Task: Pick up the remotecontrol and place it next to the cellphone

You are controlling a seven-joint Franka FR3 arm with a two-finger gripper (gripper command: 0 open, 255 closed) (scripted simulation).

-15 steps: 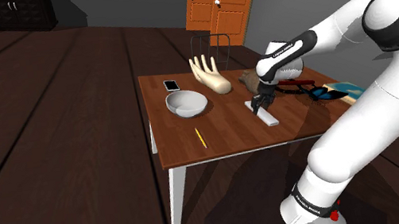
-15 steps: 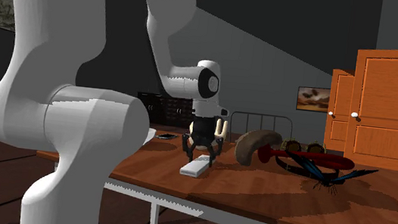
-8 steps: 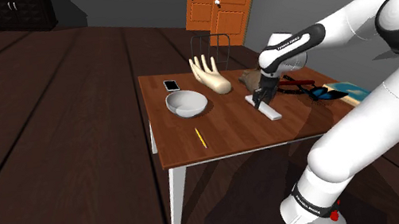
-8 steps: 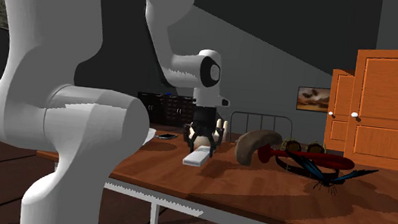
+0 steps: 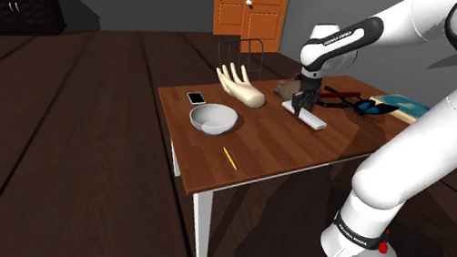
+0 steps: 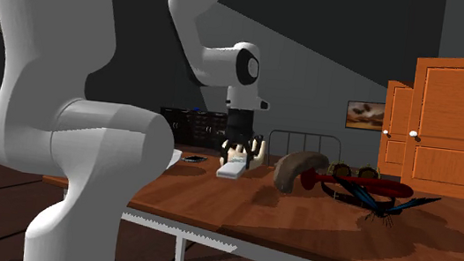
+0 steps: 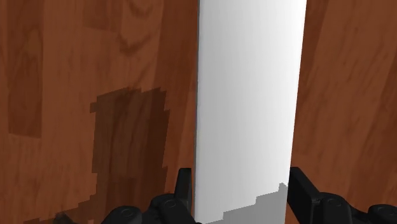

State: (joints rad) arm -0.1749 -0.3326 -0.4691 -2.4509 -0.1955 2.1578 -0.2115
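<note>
the claw [image 5: 301, 103] is clamped on the white remote control [image 5: 314, 120], holding it clear of the surface [image 5: 257, 151], ready to carry toward the far-left cellphone [image 5: 196, 97].

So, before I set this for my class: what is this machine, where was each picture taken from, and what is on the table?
It is a white robot arm on a stand, ending in a black two-finger gripper. One picture looks down from beside the stand, one looks across the table from low down next to the arm, and one comes from a camera on the hand itself. On the brown table are a white bowl, a phone, a model hand and a pencil. The gripper is shut on a white remote.
</note>
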